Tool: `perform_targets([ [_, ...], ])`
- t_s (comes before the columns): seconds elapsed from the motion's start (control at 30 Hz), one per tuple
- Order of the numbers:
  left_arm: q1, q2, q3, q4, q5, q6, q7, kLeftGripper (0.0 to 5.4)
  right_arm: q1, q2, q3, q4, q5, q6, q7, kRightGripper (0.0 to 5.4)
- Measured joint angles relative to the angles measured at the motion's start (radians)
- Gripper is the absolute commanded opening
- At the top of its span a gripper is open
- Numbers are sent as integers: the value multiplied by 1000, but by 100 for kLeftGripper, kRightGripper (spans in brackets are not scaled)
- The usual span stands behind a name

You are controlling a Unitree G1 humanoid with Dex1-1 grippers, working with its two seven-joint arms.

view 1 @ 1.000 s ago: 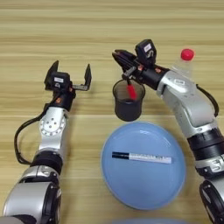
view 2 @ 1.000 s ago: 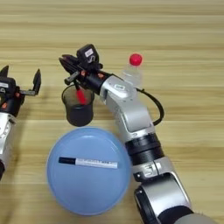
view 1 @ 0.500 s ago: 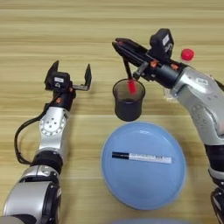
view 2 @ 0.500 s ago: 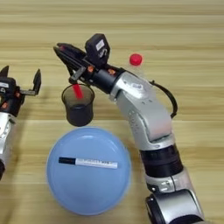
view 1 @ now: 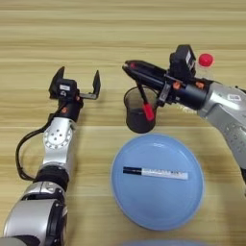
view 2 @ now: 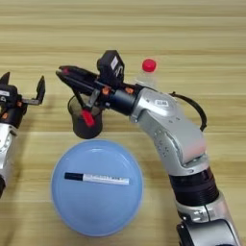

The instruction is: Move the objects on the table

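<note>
While my right end effector (view 1: 137, 72) pinches the slim black pen (view 1: 144, 100) above the dark cup (view 1: 140, 109), I'd centre it before releasing; left end effector (view 1: 77, 81) idles, fingers spread.

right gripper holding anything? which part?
Yes: the right gripper pinches the pen at its upper end; the lower red end hangs over the cup.

Pen (view 1: 145, 103) hangs tilted over dark cup (view 1: 140, 111); marker (view 1: 154, 173) lies on plate (view 1: 139, 206); bottle (view 1: 205, 65) upright behind
</note>
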Motion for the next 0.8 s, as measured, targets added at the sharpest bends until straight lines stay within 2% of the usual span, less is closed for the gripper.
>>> perform_targets([
  [0.13, 0, 0, 0, 0, 0, 0, 0, 540, 37, -35, 33, 4, -4, -17, 45, 35],
  [0.3, 0, 0, 0, 0, 0, 0, 0, 540, 49, -59, 57, 40, -25, -33, 66, 35],
  [0.8, 0, 0, 0, 0, 0, 0, -1, 540, 106, -97, 140, 145, -122, -83, 103, 35],
])
